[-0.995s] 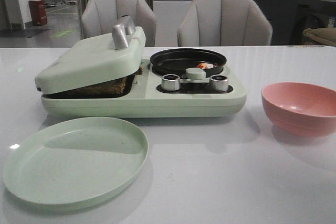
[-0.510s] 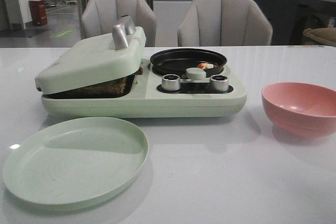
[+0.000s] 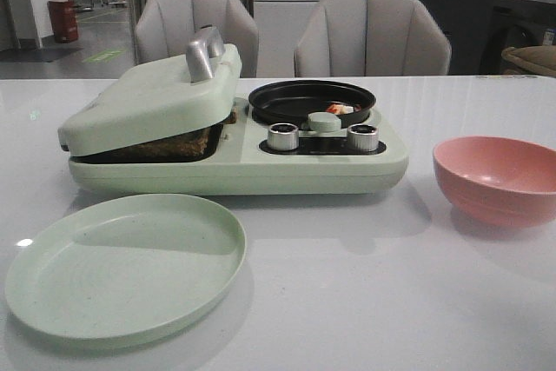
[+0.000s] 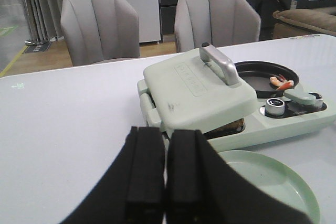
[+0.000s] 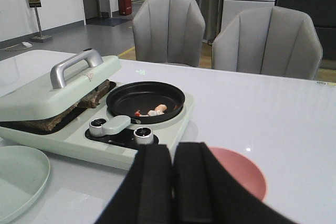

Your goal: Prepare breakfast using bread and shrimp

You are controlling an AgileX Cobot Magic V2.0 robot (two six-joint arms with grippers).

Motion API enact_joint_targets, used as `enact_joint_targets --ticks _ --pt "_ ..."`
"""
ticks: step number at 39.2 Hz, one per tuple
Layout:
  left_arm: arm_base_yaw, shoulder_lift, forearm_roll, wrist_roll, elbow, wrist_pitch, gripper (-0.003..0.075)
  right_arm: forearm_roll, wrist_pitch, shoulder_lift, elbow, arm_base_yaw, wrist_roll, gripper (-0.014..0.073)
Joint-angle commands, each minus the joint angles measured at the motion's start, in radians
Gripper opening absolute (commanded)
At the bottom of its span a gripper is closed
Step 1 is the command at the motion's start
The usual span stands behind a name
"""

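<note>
Brown crust shows in the gap under the half-closed lid (image 3: pixel 152 97) of the pale green breakfast maker (image 3: pixel 234 167), so the bread (image 3: pixel 165 143) sits clamped in the press on the machine's left side, dark and toasted along the edge as far as I can see from the front. The shrimp (image 3: pixel 340 109) lie in the little black pan (image 3: pixel 308 97) on the right side of the same machine, a few curled orange and white pieces near the pan's near edge. I'd judge the bread light, fairly stiff now but crumbly, best taken by a crust edge once the lid is lifted by its metal handle (image 3: pixel 204 51); a hard pinch could crack or dent it. The shrimp look small, rounded and probably slick, so each would need a narrow, gentle pinch across the curl, low in the pan. A green plate (image 3: pixel 126 267) waits in front of the machine and a pink bowl (image 3: pixel 497 178) stands off to the right, both bare. Neither arm shows in the front view. In the wrist views the left gripper (image 4: pixel 164 174) has its two black pads pressed together on nothing, well back from the machine, and the right gripper (image 5: pixel 173 182) is likewise closed and empty, hanging over the table near the bowl.
</note>
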Motion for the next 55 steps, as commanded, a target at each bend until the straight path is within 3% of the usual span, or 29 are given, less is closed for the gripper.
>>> enact_joint_targets --ticks 1,22,28,34,44,51,55 --pt "-0.005 0.012 -0.010 -0.009 -0.027 -0.084 0.0114 0.006 -0.070 0.007 -0.028 0.001 -0.011 0.0150" --pt "-0.005 0.012 -0.006 -0.009 -0.022 -0.086 0.0114 0.006 -0.070 0.007 -0.028 0.001 -0.011 0.0150" --pt "-0.005 0.012 0.017 -0.013 0.033 -0.148 0.0114 0.006 -0.070 0.007 -0.028 0.001 -0.011 0.0150" --pt "0.001 0.012 0.106 -0.142 0.118 -0.259 0.0113 0.006 -0.070 0.007 -0.028 0.001 -0.011 0.0150" --pt "0.061 0.012 0.126 -0.144 0.266 -0.450 0.0114 0.006 -0.070 0.007 -0.028 0.001 -0.011 0.0150" --pt "0.084 0.012 0.207 -0.285 0.318 -0.466 0.0114 0.006 -0.070 0.007 -0.028 0.001 -0.011 0.0150" --pt "0.084 0.012 0.221 -0.294 0.339 -0.501 0.0114 0.006 -0.070 0.007 -0.028 0.001 -0.011 0.0150"
